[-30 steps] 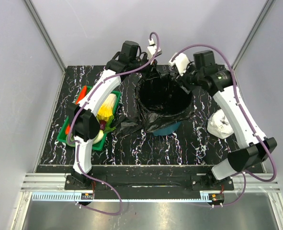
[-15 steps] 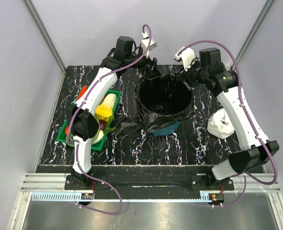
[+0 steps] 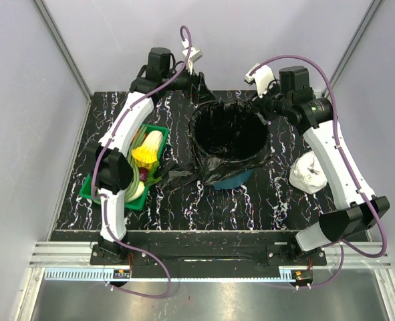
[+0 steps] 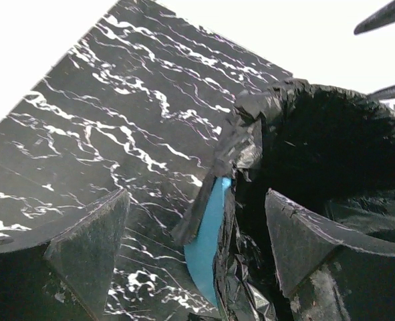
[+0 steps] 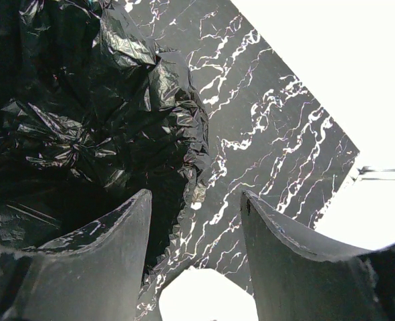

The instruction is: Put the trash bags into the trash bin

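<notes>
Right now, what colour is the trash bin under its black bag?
Teal-blue; the trash bin shows best in the left wrist view.

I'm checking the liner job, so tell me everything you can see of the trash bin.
The trash bin is a round teal plastic bucket standing upright on the black marbled table. A glossy black trash bag lines it and drapes crinkled over its rim, so only slivers of teal wall show.

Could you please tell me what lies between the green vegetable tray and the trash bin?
In the top view, a crumpled black trash bag lies on the tabletop between the tray and the bin.
</notes>
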### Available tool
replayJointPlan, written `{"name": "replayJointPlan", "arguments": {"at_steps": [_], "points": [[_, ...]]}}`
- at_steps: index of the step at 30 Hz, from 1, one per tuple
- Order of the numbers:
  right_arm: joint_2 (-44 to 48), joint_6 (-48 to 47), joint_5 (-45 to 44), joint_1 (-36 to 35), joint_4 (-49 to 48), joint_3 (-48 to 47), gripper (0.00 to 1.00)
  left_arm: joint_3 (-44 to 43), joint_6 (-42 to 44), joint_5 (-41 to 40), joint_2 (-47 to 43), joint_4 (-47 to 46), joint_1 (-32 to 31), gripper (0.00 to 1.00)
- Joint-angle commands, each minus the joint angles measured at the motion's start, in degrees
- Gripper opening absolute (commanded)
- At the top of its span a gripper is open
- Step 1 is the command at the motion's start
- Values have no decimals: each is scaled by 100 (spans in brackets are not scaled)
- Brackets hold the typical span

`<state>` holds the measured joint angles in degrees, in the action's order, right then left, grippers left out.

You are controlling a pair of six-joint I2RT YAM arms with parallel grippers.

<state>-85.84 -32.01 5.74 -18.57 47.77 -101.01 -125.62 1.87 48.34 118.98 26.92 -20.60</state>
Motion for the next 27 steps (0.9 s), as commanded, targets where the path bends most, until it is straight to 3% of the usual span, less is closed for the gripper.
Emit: {"name": "replayJointPlan", "arguments": {"at_steps": [1, 7, 10, 14, 20, 27], "points": [[-2, 98, 121, 46, -250, 20, 62, 248, 182, 563, -287, -55, -41, 86], [-20, 90, 121, 37, -242, 64, 62, 398, 402, 607, -366, 94, -40, 81], [-29, 81, 112, 37, -242, 82, 62, 381, 437, 563, -375, 103, -40, 73], [-47, 90, 121, 37, -250, 117, 62, 372, 455, 580, -375, 103, -40, 55], [-82, 90, 103, 37, -250, 169, 62, 337, 455, 607, -358, 112, -49, 46], [-64, 98, 94, 37, -285, 231, 62, 205, 411, 616, -296, 103, -67, 16]]}}
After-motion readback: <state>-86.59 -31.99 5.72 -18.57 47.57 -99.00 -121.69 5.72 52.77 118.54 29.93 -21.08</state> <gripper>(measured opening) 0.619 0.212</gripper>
